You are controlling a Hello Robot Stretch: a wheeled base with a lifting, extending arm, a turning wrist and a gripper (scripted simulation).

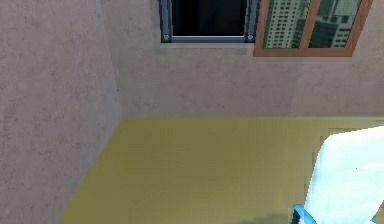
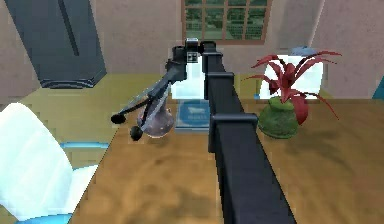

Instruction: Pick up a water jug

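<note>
A small clear, rounded vessel with a pale pinkish-purple tint, maybe the water jug (image 2: 158, 123), stands on the wooden table (image 2: 150, 185) in the arm side view. The dark arm (image 2: 235, 130) stretches out over the table. My gripper (image 2: 131, 123) reaches down to the left, its thin fingers (image 2: 150, 100) crossing in front of the vessel. I cannot tell whether the gripper holds anything, because the vessel rests on the table at or behind the fingers.
A blue book (image 2: 194, 113) lies just right of the vessel. A red-leaved plant in a green pot (image 2: 278, 118) stands right of the arm. A white chair (image 2: 30, 160) (image 1: 350, 180) sits by the table. Pink walls, a dark window (image 1: 205, 20) and yellow floor (image 1: 200, 165) lie ahead.
</note>
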